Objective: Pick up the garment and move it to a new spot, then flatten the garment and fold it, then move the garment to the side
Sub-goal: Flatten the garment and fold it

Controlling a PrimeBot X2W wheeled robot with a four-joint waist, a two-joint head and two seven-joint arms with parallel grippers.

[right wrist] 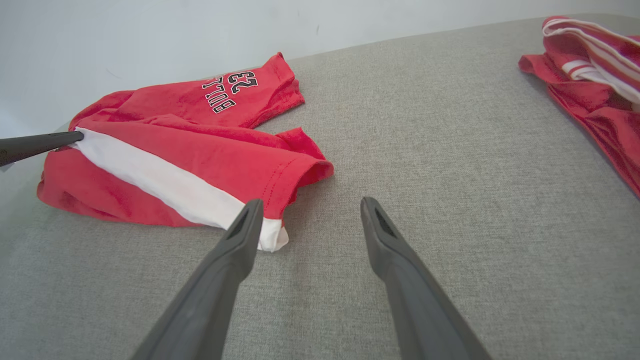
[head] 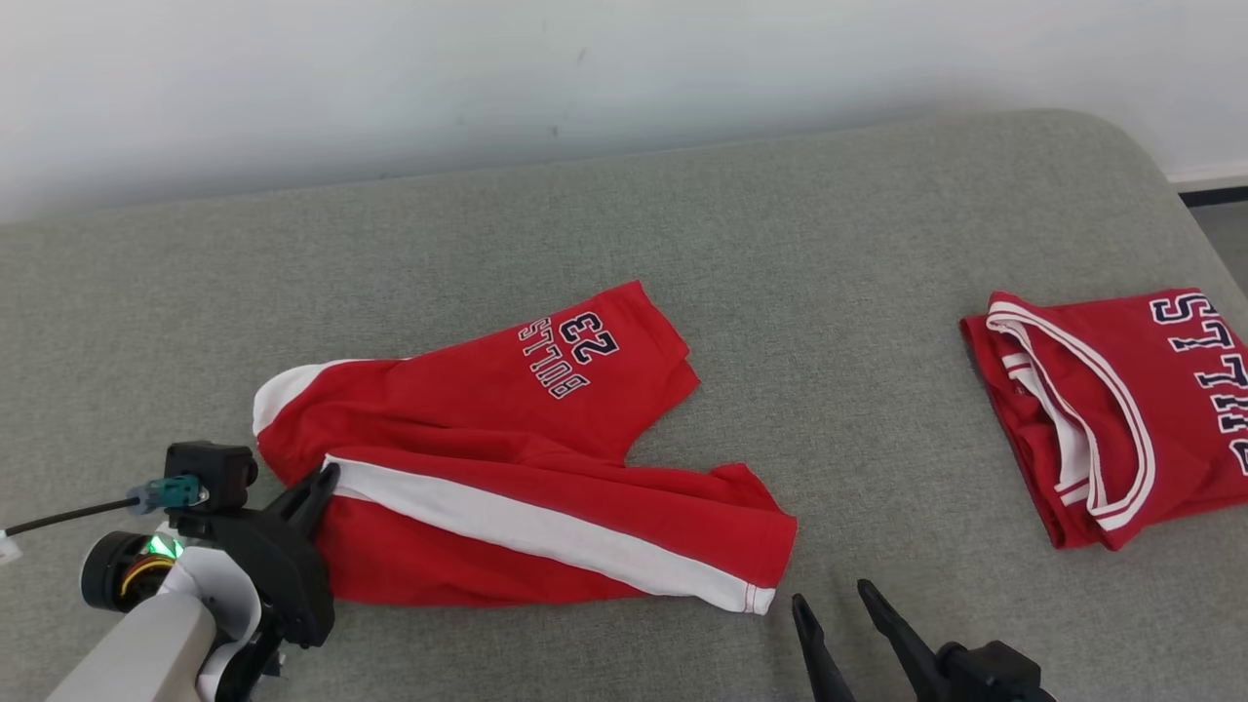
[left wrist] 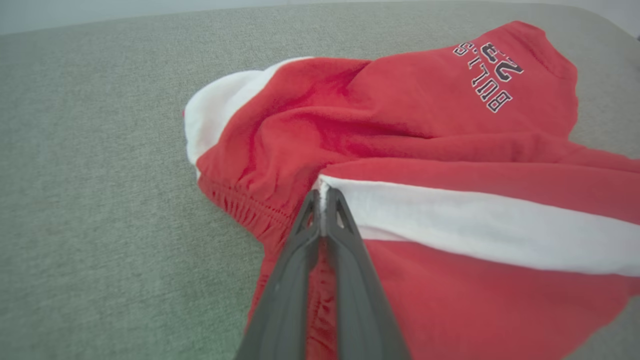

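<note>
The garment [head: 507, 458] is a pair of red shorts with a white side stripe and "BULLS 23" print, lying crumpled on the grey cushion. My left gripper [head: 327, 478] is shut on the garment [left wrist: 450, 150] at the waistband end of the white stripe; in the left wrist view my left gripper [left wrist: 324, 196] pinches a sliver of white cloth between its tips. My right gripper [head: 832, 597] stands open just right of the leg hem, above bare cushion. In the right wrist view my right gripper [right wrist: 310, 210] is open, its left finger beside the hem of the garment [right wrist: 190, 145].
A folded red jersey [head: 1111, 409] with white trim lies at the right side of the grey cushion [head: 829, 244]; the jersey [right wrist: 590, 65] also appears top right in the right wrist view. A pale wall runs behind the cushion.
</note>
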